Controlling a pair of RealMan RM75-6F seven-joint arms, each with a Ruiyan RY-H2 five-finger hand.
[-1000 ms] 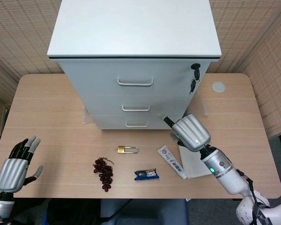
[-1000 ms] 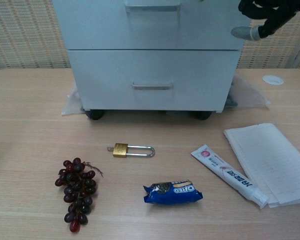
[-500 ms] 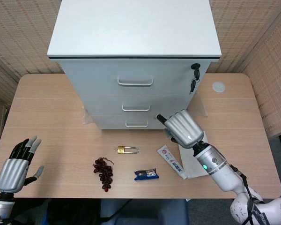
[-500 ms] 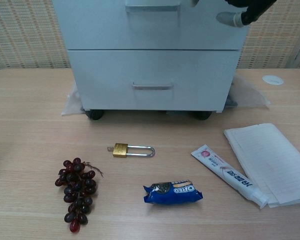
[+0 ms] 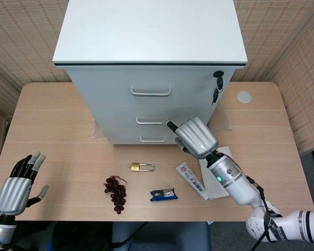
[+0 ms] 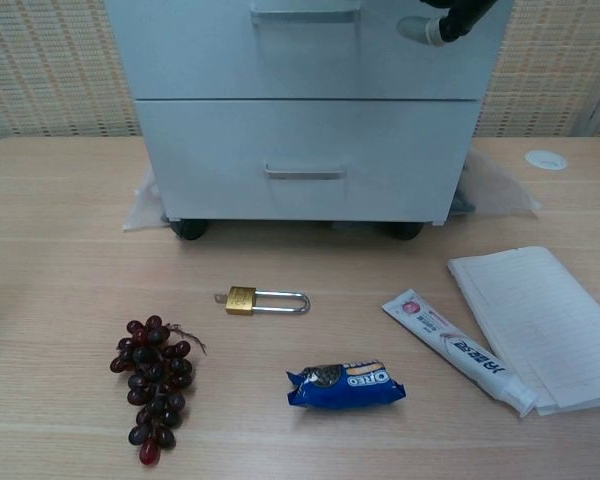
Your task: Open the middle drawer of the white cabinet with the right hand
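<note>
The white cabinet (image 5: 152, 47) stands at the back of the table with three drawers, all closed. Its middle drawer handle (image 5: 149, 121) shows in the chest view at the top edge as the handle (image 6: 304, 12). My right hand (image 5: 195, 137) hovers in front of the middle drawer, just right of the handle, holding nothing. One fingertip points left toward the handle. In the chest view only the lower part of the right hand (image 6: 445, 18) shows, against the drawer front. My left hand (image 5: 18, 184) is at the table's near left corner, fingers spread and empty.
A padlock (image 5: 142, 167), a bunch of grapes (image 5: 115, 191), an Oreo pack (image 5: 163, 194), a toothpaste tube (image 5: 192, 181) and a paper pad (image 6: 540, 320) lie in front of the cabinet. Keys (image 5: 217, 83) hang from the top drawer's lock. A white disc (image 5: 244, 97) lies at the back right.
My right hand has moved left and up along the cabinet front, closer to the middle drawer handle. The left hand and the drawers have not moved.
</note>
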